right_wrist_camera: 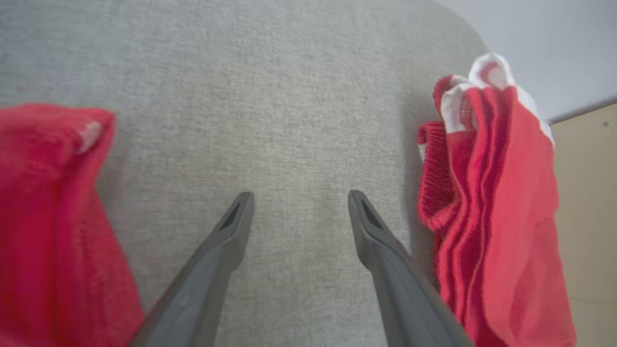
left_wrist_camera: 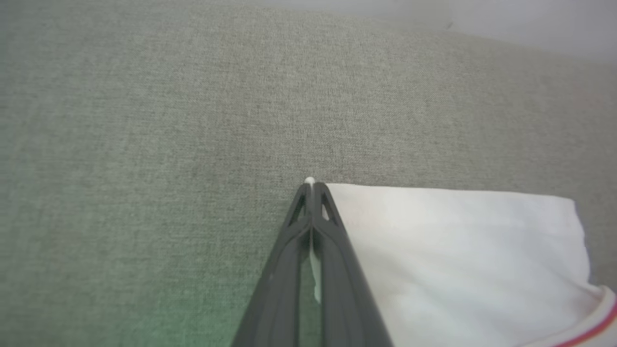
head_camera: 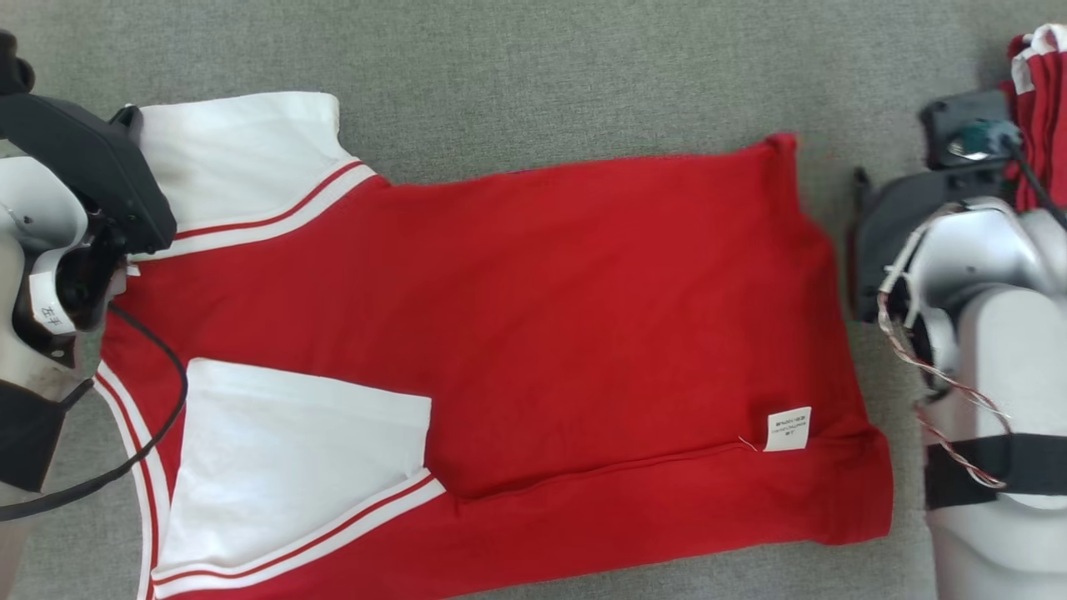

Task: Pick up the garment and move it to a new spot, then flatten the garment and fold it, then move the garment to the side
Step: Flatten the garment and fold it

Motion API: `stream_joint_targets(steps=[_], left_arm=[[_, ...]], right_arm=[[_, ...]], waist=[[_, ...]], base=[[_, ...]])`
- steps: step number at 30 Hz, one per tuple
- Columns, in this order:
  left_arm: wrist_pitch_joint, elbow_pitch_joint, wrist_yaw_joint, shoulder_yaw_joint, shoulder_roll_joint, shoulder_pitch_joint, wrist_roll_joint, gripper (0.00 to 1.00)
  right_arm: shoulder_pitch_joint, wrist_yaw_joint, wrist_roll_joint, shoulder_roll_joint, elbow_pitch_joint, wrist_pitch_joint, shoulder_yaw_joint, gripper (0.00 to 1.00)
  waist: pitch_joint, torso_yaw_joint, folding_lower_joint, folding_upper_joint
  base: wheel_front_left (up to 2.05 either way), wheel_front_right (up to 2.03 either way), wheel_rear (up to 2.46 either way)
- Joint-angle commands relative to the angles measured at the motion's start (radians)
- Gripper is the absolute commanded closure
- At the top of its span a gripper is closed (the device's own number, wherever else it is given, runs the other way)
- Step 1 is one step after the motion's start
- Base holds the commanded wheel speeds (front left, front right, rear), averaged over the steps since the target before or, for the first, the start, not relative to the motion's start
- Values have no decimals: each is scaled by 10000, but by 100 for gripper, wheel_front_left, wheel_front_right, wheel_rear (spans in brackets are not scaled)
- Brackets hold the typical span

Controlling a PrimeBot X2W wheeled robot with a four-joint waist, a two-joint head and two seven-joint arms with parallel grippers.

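The left gripper (left_wrist_camera: 311,185) is pinched shut on a thin sliver of white cloth, which shows between its dark, tapering fingers and pokes out at their tips. That cloth is the edge of the upper white sleeve (left_wrist_camera: 458,250) of the garment (head_camera: 542,317), smooth and soft-looking, with a red stripe where it joins the red body. A white band (head_camera: 52,315) on the left wrist carries small dark characters, too small to read.

The right gripper (right_wrist_camera: 299,200) stands wide apart and holds nothing. Its two grey fingers hang over the bare cover (right_wrist_camera: 289,96), between the garment's red corner on one side and a pile of red clothes (right_wrist_camera: 487,202) on the other.

The garment lies flat in the middle of the grey cover. It is a red knit shirt with a fine, even weave. A long strip is folded over along its near edge, and the lower white sleeve (head_camera: 292,467) is folded in onto the body. Both sleeves are blocky white shapes edged with red and white stripes. A small white label (head_camera: 788,429) sits near the hem; its print is too fine to read.

The pile has ribbed red edges and white trim. The cover is a coarse, grey woven fabric.
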Motion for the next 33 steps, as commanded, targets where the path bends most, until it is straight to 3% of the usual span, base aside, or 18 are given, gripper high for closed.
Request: stream_joint_targets(steps=[1, 6, 14, 20, 27, 29, 31, 33], left_arm=[[38, -14, 8, 8, 84, 117, -99, 100], [95, -51, 53, -19, 97, 50, -124, 100], [117, -168, 93, -13, 160, -3, -167, 100], [118, -234, 133, -46, 125, -2, -184, 100], [88, -236, 159, -94, 31, -47, -164, 100], [60, -212, 164, -107, 6, -40, -175, 100], [43, -186, 166, -115, -6, -22, -187, 100], [35, -165, 160, -132, -11, -15, -187, 100]], right_arm=[[153, 3, -86, -61, -45, -46, -156, 0], [151, 3, 86, 99, -378, -274, -592, 0], [-323, 3, 1205, 281, -922, -636, 517, 0], [-674, 3, 1296, 316, -544, 60, 1268, 0], [-1005, 3, 898, 244, -146, 980, 1403, 2], [-1043, 3, 872, 180, -2, 1186, 1459, 9], [-1108, 3, 874, 101, 78, 1386, 1524, 25], [-1125, 3, 942, 11, 147, 1621, 1588, 51]], waist=[[-23, -31, 0, -1], [-44, -49, 0, -1], [-9, 62, 0, -1], [38, 143, 0, -1], [93, 164, 0, -1], [105, 163, 0, -1], [108, 156, 0, -1], [116, 156, 0, -1]], base=[[0, 0, 0], [0, 0, 0], [0, 0, 0], [0, 0, 0], [0, 0, 0], [0, 0, 0], [0, 0, 0], [0, 0, 0]])
